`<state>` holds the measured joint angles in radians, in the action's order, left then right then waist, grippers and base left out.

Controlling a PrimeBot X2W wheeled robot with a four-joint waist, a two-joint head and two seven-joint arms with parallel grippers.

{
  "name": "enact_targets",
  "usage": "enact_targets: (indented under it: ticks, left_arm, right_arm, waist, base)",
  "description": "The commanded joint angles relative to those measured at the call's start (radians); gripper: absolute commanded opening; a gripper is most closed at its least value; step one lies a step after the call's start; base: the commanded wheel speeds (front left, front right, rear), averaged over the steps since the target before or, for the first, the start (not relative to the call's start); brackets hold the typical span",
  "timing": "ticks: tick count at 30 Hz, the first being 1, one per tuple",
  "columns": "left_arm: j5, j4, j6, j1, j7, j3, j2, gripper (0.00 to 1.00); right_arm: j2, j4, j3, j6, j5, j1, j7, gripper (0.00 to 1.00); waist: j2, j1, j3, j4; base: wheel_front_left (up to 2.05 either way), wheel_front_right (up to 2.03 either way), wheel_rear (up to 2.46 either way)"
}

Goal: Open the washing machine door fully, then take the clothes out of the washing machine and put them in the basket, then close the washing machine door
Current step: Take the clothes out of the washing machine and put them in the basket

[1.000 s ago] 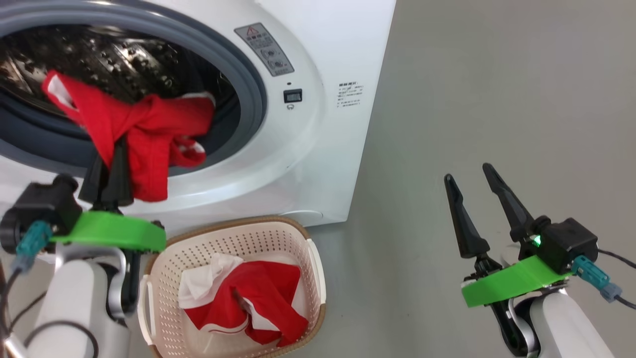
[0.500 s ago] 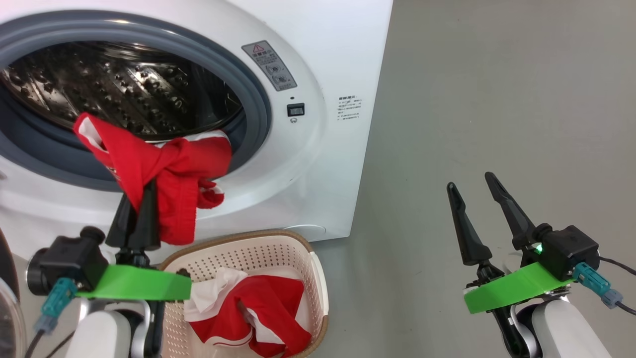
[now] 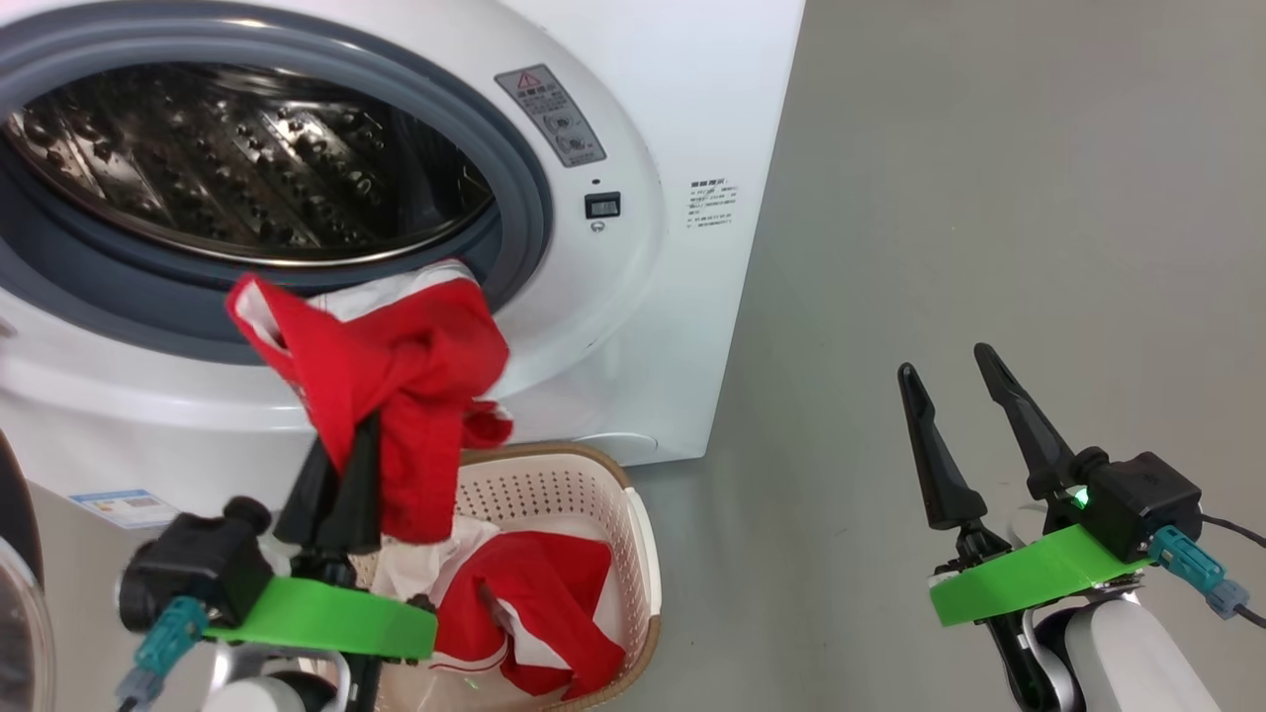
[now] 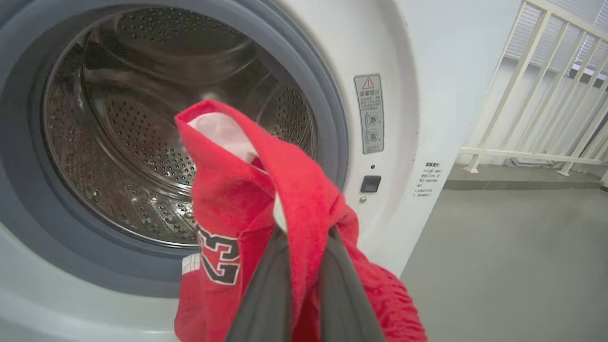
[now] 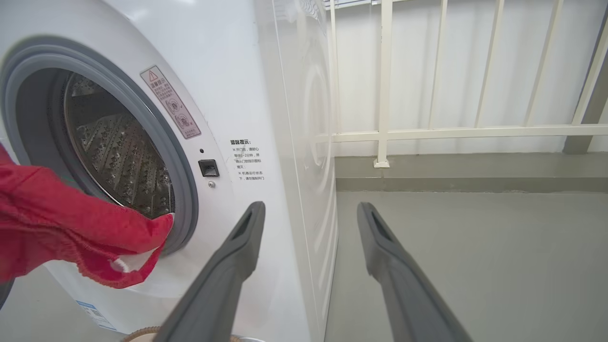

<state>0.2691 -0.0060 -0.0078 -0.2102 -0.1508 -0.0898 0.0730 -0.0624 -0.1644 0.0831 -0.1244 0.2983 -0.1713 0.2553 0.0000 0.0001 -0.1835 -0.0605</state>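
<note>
Overhead, the left gripper is clamped shut on a red jersey, hanging it over the basket rim, presumably to drop beside the red garment inside. Its wrist camera shows the washing machine drum bare. Right wrist: the right gripper gapes wide, empty, parked clear.

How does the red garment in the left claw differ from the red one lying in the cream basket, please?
The bright red fabric garment hangs from the shut left claw; the red-and-white garment lies crumpled in the cream perforated plastic basket, ungripped. The held one shows dark numerals in the left wrist view; the basket one shows none. Both are red with white parts.
</note>
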Motion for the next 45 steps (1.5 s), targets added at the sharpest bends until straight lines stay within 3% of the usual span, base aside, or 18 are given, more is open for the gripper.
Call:
enact_targets:
  ticks: [1,18,30,38,45]
  left_arm:
    - [0.012,-0.016,0.008,0.004,0.008,0.026,0.008,0.0]
    - [0.069,0.431,-0.036,-0.161,-0.008,-0.022,-0.004,0.0]
    - [0.089,0.862,-0.063,-0.353,-0.018,-0.063,-0.012,0.0]
    - [0.103,1.131,-0.069,-0.481,0.08,-0.078,-0.013,0.0]
    - [0.122,1.24,-0.08,-0.55,0.168,-0.079,-0.004,0.0]
  right_arm:
    - [-0.005,0.027,0.024,-0.006,-0.005,-0.013,0.006,1.0]
    - [0.001,0.035,0.044,-0.006,-0.001,-0.07,0.006,1.0]
    - [0.005,0.035,0.07,-0.006,0.007,-0.12,0.006,1.0]
    - [0.008,0.036,0.087,-0.006,0.012,-0.141,0.006,1.0]
    - [0.009,0.035,0.094,-0.006,0.016,-0.157,0.006,1.0]
  waist:
    - [0.0,-0.0001,-0.007,0.001]
    - [0.0,-0.0001,-0.158,-0.007]
    - [0.0,-0.0001,-0.254,-0.036]
    - [0.0,-0.0001,-0.308,-0.07]
    - [0.0,-0.0001,-0.343,-0.096]
  base:
    - [0.0,0.0,0.0]
    - [0.0,0.0,0.0]
    - [0.0,0.0,0.0]
    - [0.0,0.0,0.0]
    - [0.0,0.0,0.0]
